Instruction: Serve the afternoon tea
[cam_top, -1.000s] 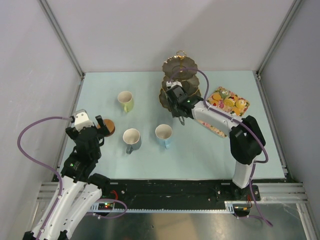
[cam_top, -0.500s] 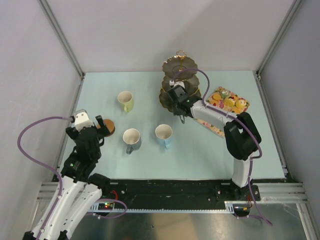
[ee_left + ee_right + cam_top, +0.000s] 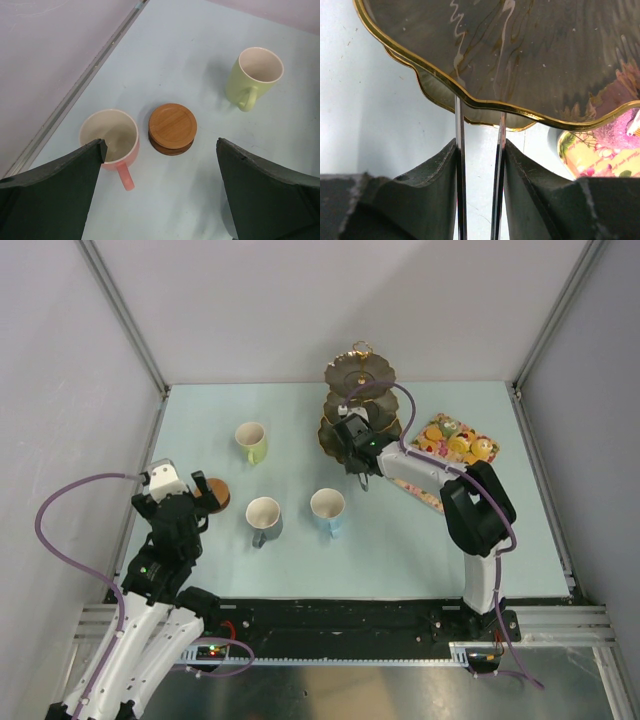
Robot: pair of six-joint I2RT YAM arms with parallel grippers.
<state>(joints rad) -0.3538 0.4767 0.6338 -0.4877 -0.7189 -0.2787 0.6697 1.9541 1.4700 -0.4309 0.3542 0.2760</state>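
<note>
Three-tier stand is at table back centre: dark glossy scalloped plates, gold rims. Right arm reaches forward-left, elbow bent, wrist at the stand's lower tiers. Right gripper is clamped on thin metal tongs, blades upright and reaching the tier rim. Left arm is raised at the left edge, left gripper spread wide and holding nothing, above the round wooden coasters. Pink mug is just beside them, yellow-green mug further back. Grey mug and blue mug are centre. Small cakes sit on the floral tray at right.
</note>
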